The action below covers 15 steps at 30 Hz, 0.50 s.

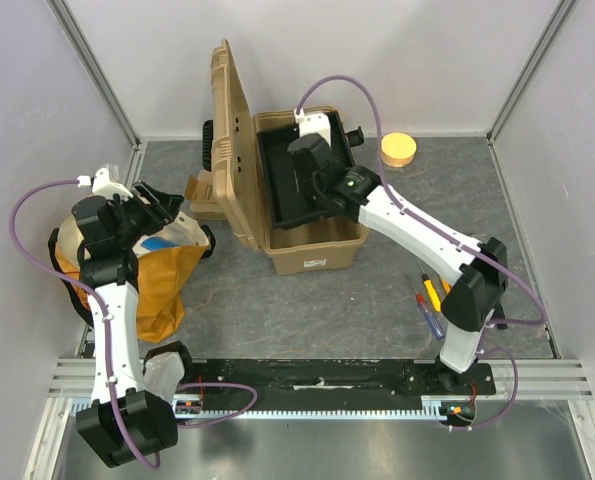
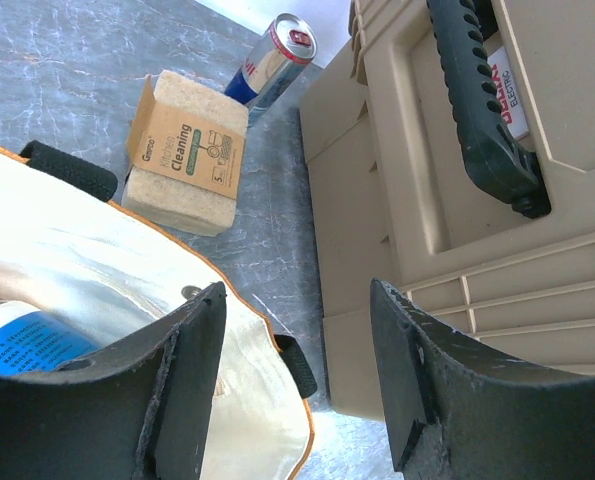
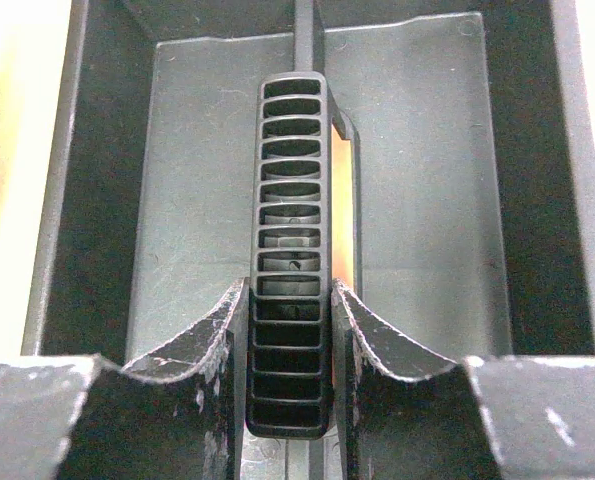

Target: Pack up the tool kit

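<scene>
Tray [image 3: 427, 200], I judge, is light, stiff plastic; my right gripper [image 3: 289, 300] pinches its ribbed centre handle [image 3: 289, 150] inside the toolbox [image 1: 312, 255], my left gripper [image 2: 297, 300] gapes wide beside the toolbox.

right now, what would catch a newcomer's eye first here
The tan toolbox stands open mid-table with its lid upright. The right gripper has its fingers shut on the centre handle of the black inner tray at the box's opening. At the left, the left gripper hangs open over a cloth bag, while screwdrivers lie on the table near the right arm's base.
</scene>
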{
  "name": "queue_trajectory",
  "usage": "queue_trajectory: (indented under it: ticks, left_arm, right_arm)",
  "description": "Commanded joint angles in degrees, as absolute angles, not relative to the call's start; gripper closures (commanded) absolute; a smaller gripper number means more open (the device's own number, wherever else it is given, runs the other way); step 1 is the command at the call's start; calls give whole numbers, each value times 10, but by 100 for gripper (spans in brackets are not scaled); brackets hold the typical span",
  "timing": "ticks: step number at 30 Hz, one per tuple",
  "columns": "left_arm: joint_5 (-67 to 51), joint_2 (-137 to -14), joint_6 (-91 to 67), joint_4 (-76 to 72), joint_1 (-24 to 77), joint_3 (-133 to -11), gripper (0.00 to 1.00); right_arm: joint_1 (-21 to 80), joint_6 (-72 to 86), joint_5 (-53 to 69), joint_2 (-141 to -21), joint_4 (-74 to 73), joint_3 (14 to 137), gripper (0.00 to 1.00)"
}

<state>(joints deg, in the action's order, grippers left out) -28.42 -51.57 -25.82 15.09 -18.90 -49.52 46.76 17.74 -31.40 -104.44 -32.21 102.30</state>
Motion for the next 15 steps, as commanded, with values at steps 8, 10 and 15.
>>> queue_trajectory:
  ticks: [8,10,15]
  left_arm:
    - [-267,-504,-232,134,-190,-495,35]
    - [-266,-506,-232,134,-189,-495,35]
    - [-266,-507,-233,134,-189,-495,35]
  right_arm:
    - [347,163,-366,-911,-269,1028,100]
    - [300,173,-365,-894,-267,1000,100]
    - [181,212,-369,-865,-258,935,100]
